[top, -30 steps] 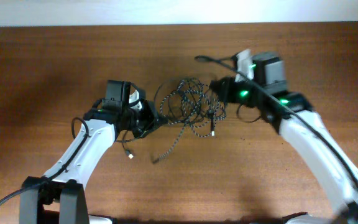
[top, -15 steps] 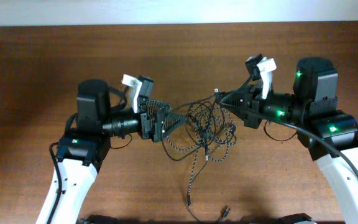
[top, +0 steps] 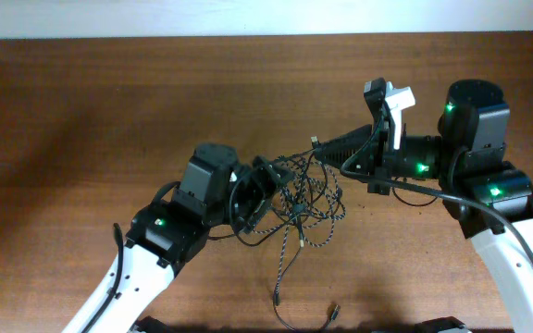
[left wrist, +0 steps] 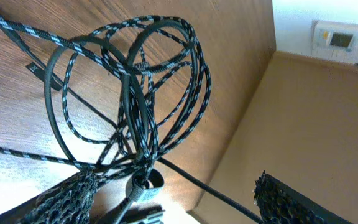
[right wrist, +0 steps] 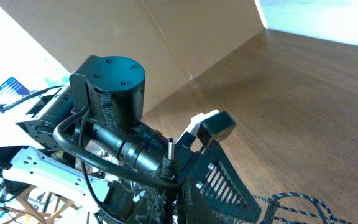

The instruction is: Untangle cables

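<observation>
The two cables hang as one tangle (top: pixel 302 199) between the arms: a speckled black-and-white cable (left wrist: pixel 73 124) looped several times with a plain black cable (left wrist: pixel 210 188). My left gripper (top: pixel 259 190) is open at the tangle's left side. Its mesh-padded fingers (left wrist: pixel 291 202) stand wide apart with strands and a grey strap loop (left wrist: pixel 145 184) between them. My right gripper (top: pixel 333 148) is shut on the plain black cable near its end, and the small plug (right wrist: pixel 169 149) sticks out above the jaws. Two loose ends (top: pixel 276 298) trail toward the front edge.
The brown wooden table (top: pixel 81 111) carries nothing else in view. A light wall (top: pixel 248 17) runs along the far edge. In the right wrist view the left arm's black motor housing (right wrist: pixel 110 81) sits close in front.
My left gripper has opened and let go of its strand, and the left arm has swung right and forward against the tangle. The right arm lifted the cable end, then held still.
</observation>
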`<state>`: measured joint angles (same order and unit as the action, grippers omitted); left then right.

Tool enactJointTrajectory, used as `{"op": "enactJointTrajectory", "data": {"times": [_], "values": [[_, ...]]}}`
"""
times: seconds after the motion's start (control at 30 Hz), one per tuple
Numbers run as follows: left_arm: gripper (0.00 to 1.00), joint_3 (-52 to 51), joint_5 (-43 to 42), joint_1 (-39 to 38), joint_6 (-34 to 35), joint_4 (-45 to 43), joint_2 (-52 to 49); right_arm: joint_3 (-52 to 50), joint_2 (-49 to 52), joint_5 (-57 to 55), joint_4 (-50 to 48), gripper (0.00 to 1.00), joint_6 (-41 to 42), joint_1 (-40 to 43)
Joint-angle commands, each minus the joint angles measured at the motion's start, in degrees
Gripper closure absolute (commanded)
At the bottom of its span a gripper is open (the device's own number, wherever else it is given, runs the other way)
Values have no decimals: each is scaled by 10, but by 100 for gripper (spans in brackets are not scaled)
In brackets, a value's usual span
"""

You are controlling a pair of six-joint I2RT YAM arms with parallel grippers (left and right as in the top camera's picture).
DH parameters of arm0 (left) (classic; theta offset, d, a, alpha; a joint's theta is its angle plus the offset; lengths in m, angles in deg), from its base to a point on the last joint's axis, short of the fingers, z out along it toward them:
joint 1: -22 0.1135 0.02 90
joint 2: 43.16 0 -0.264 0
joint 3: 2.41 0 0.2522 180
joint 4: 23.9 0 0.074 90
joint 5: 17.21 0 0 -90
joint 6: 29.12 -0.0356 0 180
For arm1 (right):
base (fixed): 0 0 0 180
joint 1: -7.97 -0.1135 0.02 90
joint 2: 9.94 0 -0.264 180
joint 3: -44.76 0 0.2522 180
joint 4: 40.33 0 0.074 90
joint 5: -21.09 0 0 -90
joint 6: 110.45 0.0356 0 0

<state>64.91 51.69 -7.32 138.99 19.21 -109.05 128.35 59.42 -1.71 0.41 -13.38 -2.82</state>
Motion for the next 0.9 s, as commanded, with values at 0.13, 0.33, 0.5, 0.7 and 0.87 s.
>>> {"op": "enactJointTrajectory", "data": {"times": [0.13,0.33,0.5,0.7,0.87], "values": [[87,-1,6,-7,22,-138,-198,10,-8,76,7,96,-7,2],[100,0,-292,320,-245,-152,-59,10,-6,-349,100,96,-7,3],[100,0,-349,427,-324,-196,112,10,76,-526,202,54,116,3],[100,-1,-381,427,-515,-189,133,10,127,-3,208,23,-130,3],[100,-1,-382,427,-525,-172,118,10,128,127,177,18,-219,-62]]}}
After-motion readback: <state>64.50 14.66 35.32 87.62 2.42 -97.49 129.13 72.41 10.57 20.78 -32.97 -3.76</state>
